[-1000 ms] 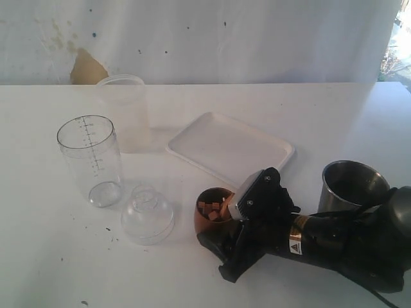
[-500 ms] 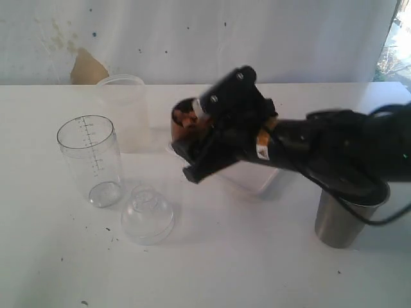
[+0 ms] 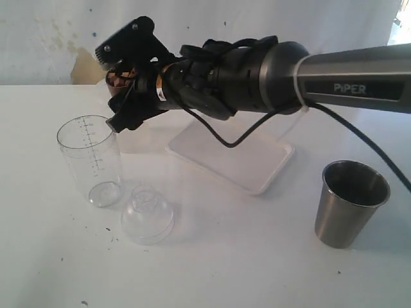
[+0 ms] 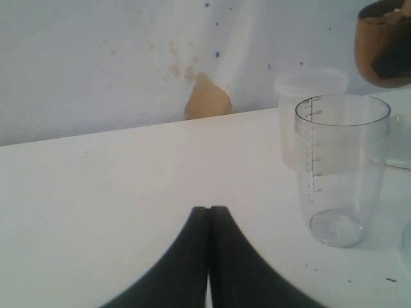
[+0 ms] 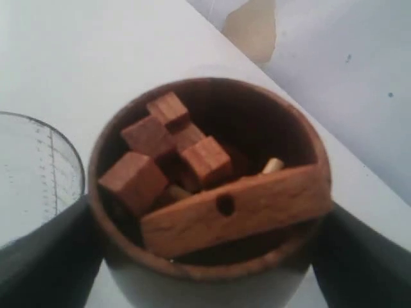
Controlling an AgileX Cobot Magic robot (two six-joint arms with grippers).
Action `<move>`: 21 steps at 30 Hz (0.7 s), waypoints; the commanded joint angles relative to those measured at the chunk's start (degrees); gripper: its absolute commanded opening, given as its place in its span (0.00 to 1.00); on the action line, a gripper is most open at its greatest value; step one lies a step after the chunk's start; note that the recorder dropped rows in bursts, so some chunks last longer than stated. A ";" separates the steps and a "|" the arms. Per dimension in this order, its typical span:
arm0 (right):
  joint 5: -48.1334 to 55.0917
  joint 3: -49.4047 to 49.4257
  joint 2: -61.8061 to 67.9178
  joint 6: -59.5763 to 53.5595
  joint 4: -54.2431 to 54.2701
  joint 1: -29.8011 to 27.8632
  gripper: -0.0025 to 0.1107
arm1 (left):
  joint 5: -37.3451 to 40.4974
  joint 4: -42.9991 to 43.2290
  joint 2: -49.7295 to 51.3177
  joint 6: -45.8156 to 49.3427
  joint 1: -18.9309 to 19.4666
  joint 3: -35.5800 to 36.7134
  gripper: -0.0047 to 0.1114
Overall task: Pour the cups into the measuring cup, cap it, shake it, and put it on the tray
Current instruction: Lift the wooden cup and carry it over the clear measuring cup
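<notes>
Closest to the near edge of the white tabletop (image 3: 257,269) sits the clear plastic dome-shaped cap (image 3: 148,215) with a small knob on top, left of the middle. Toward the near right corner the tall tapered stainless-steel tumbler (image 3: 350,202) stands upright, well apart from everything else. Just beyond the cap, nearly touching it, the clear cylindrical measuring cup (image 3: 90,160) with black graduation marks stands upright, mouth up.

The left gripper (image 4: 207,212) shows only in its own wrist view, high over bare tabletop, its 2 black fingers (image 4: 186,256) pressed together on nothing.

At the middle of the tabletop lies the flat white rectangular tray (image 3: 257,160) with rounded corners, set at an angle to the edges.

Above it the right arm reaches across toward the left edge. The right gripper (image 3: 127,78) has its fingers (image 5: 45,256) spread wide around the small rounded reddish-brown wooden cup (image 5: 212,282), 1 finger on each side, holding it in the air above and just beyond the measuring cup's rim. Inside the wooden cup lie several small wooden cubes (image 5: 205,160) and 1 longer wooden bar (image 5: 231,208) with a hole in it.

Farther back, near the far edge, stands the frosted translucent plastic cup (image 4: 311,83), directly behind the measuring cup.
</notes>
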 commanded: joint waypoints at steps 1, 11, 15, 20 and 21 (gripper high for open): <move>6.23 -6.49 3.16 -5.51 -3.79 3.11 0.02 | -0.76 0.00 -0.29 -0.10 0.01 0.27 0.04; 11.81 -11.41 3.92 -5.13 -17.87 3.83 0.02 | -0.76 0.00 -0.29 -0.10 0.01 0.27 0.04; 11.12 -11.44 3.92 -5.26 -22.02 5.23 0.02 | -0.76 0.00 -0.29 -0.10 0.01 0.27 0.04; 9.02 -11.44 3.92 -5.26 -29.10 6.73 0.02 | -0.76 0.00 -0.29 -0.10 0.01 0.27 0.04; 8.89 -11.44 3.92 -5.26 -30.30 6.83 0.02 | -0.76 0.00 -0.29 -0.10 0.01 0.27 0.04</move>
